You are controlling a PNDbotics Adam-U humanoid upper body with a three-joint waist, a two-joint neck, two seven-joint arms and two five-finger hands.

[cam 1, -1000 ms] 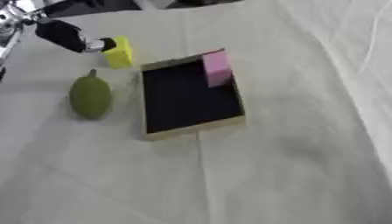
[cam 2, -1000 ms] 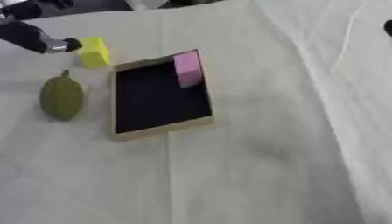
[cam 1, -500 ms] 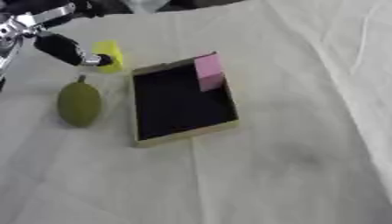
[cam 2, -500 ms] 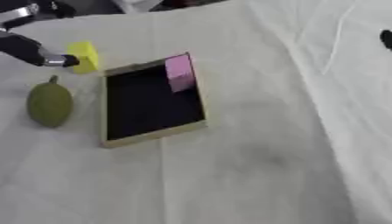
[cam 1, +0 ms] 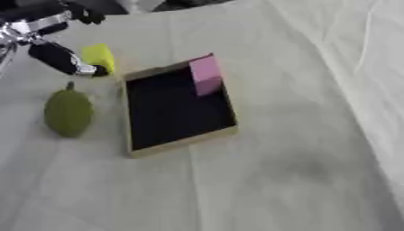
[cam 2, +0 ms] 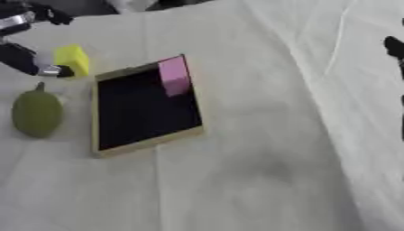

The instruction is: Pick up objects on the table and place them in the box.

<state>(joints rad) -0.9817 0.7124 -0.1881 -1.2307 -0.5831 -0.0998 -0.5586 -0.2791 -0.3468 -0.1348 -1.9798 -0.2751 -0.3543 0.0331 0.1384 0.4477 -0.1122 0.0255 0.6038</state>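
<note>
Yellow block [cam 1: 99, 57] sat at the left hand's [cam 1: 59, 57] fingertips, its grip unclear, with the box [cam 1: 177, 142] just beyond.

My left hand [cam 1: 59, 56] at ten o'clock: black fingers, black tips, silver joints. Right hand [cam 2: 394, 47] at three o'clock: black.

The box [cam 1: 175, 109] lies mid-table; a block [cam 1: 205, 75] stands in its far right corner. Left of it lie a cube [cam 1: 99, 57] and, nearer, a fruit [cam 1: 68, 111].
</note>
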